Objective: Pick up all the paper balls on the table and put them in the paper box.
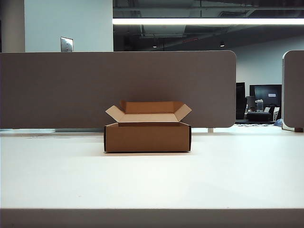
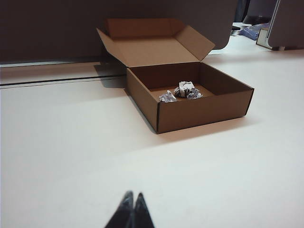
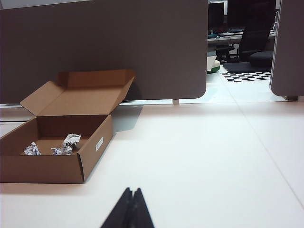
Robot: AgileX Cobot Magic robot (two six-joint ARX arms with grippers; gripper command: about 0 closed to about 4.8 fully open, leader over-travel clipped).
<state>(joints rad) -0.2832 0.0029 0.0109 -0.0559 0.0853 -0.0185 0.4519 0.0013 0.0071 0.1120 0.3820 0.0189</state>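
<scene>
- left wrist view: three crumpled white paper balls (image 2: 182, 91) lie inside brown cardboard box (image 2: 190, 102); off-white surface (image 2: 71, 156) bare.
- left hand (image 2: 132, 195), right hand (image 3: 132, 191) clenched, empty: keep both back.

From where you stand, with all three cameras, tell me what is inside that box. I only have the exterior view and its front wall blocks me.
Observer: Three paper balls lie on the floor of the paper box, clustered together.
Operator: Report both grippers.
Observer: The left gripper is shut and holds nothing, hovering short of the box.
Operator: And the other one.
Observer: The right gripper is shut too, empty, with the box off to one side.
</scene>
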